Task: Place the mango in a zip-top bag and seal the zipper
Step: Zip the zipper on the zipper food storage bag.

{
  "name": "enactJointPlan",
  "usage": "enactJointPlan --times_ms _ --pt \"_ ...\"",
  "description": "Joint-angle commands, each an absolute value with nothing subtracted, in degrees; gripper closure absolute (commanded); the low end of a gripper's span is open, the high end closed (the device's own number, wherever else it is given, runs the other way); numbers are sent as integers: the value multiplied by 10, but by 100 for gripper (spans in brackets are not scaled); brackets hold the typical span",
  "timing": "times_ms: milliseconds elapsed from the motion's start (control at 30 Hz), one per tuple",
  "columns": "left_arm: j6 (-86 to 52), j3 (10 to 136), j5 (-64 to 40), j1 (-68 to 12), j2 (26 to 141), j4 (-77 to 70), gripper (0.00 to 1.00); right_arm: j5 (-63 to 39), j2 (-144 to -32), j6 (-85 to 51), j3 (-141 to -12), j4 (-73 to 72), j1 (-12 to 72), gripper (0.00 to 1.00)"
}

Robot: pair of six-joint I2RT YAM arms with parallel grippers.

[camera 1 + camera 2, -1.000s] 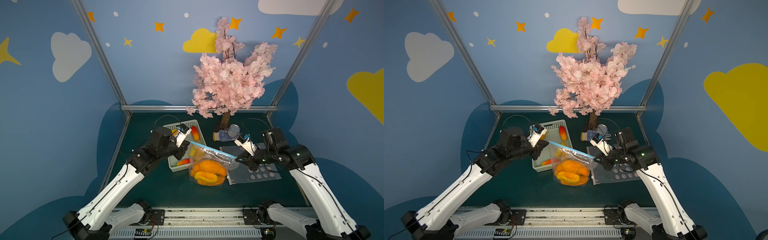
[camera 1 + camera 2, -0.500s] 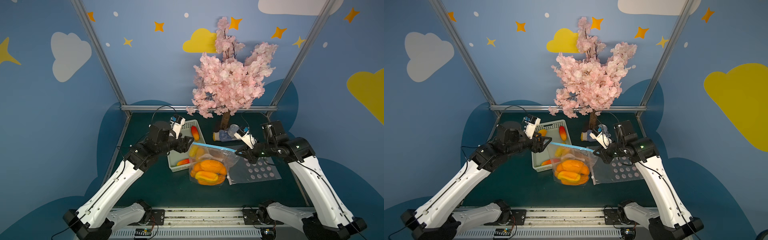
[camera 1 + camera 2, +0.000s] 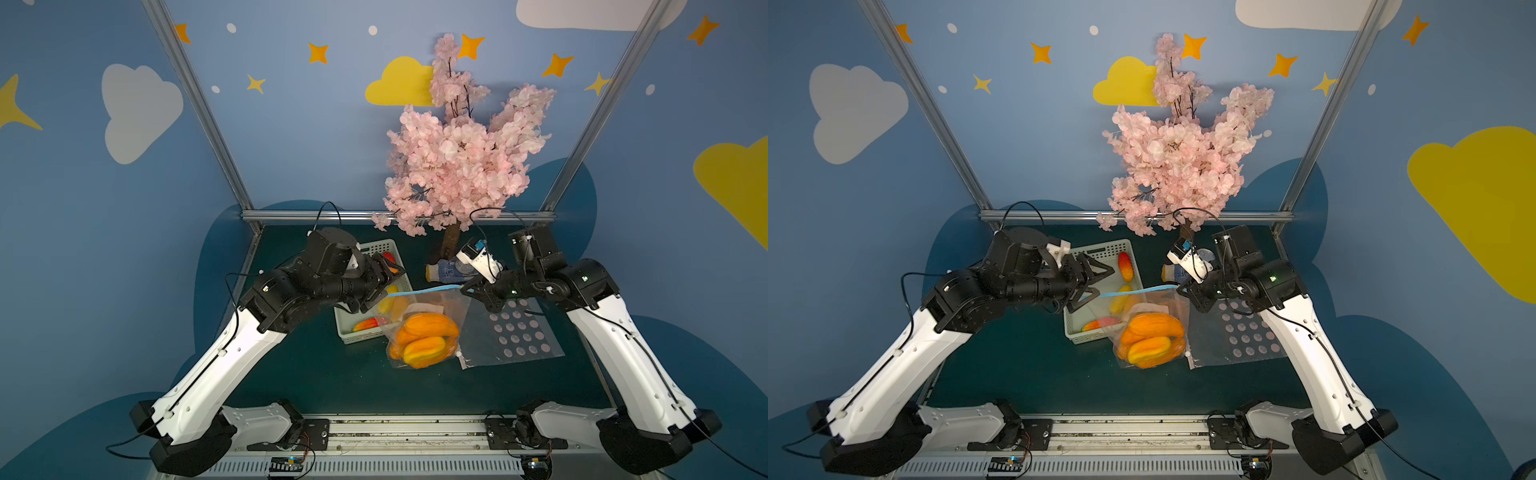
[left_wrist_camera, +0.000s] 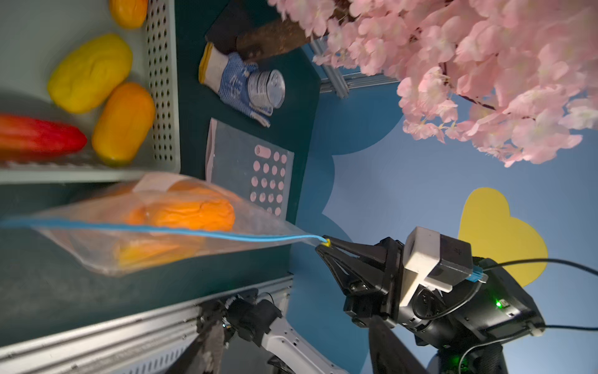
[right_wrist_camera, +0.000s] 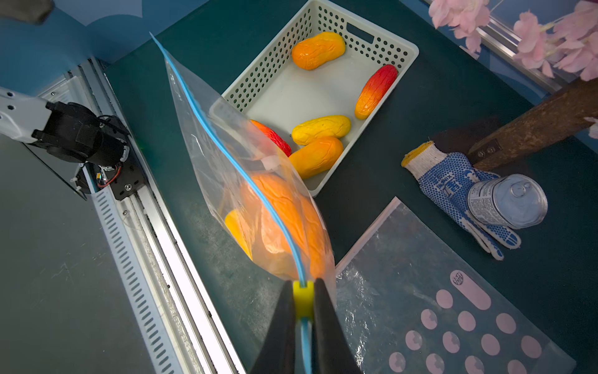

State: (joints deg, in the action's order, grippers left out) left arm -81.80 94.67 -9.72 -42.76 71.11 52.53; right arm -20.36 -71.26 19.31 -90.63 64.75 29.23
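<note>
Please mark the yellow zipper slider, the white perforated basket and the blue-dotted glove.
Yellow plastic zipper slider (image 5: 303, 298): right wrist view, middle of its yellow body.
White perforated plastic basket (image 5: 268, 66): right wrist view, its perforated side wall.
Blue-dotted white knitted glove (image 5: 443, 184): right wrist view, the dotted palm.

Nothing here can be read for certain. The glove (image 5: 446, 181) carries blue printed characters, too blurred to make out. The can (image 5: 504, 202) lying on the glove has a label of fine print, too small to read. The dotted bag (image 5: 388, 259) bears a pink oval (image 5: 469, 289) with a tiny round mark at one end, illegible. The mango bag (image 3: 451, 305) has a white label (image 3: 422, 309); any print on it cannot be made out.
</note>
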Motion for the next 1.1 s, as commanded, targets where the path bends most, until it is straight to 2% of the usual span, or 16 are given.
enactJointPlan --times_ms 0,167,333,433,567,700,767,867,933,967,1067 --pt "-1014 908 -150 -444 724 547 29 -185 -704 192 -897 623 310 100" --pt "-1178 859 -49 -495 759 437 25 -184 -688 185 -879 603 330 100" --pt "-1250 893 63 -514 797 437 21 -186 -665 188 -863 604 336 100" --pt "-1254 899 76 -510 805 450 20 -186 -653 184 -857 599 337 100" --pt "-1266 899 39 -512 813 487 30 -191 -650 182 -865 596 340 100" --pt "-1268 890 74 -513 802 479 54 -203 -651 180 -874 588 344 100" --pt "-1263 896 77 -510 800 485 61 -203 -650 180 -878 584 347 100" --pt "-1255 902 67 -506 800 502 57 -209 -652 179 -885 580 349 100" --pt "-1256 893 53 -504 801 502 45 -214 -652 180 -889 580 351 100" --pt "-1257 886 46 -503 802 494 43 -216 -651 180 -889 577 352 100" --pt "-1255 868 24 -497 813 474 47 -218 -647 180 -889 576 357 100"
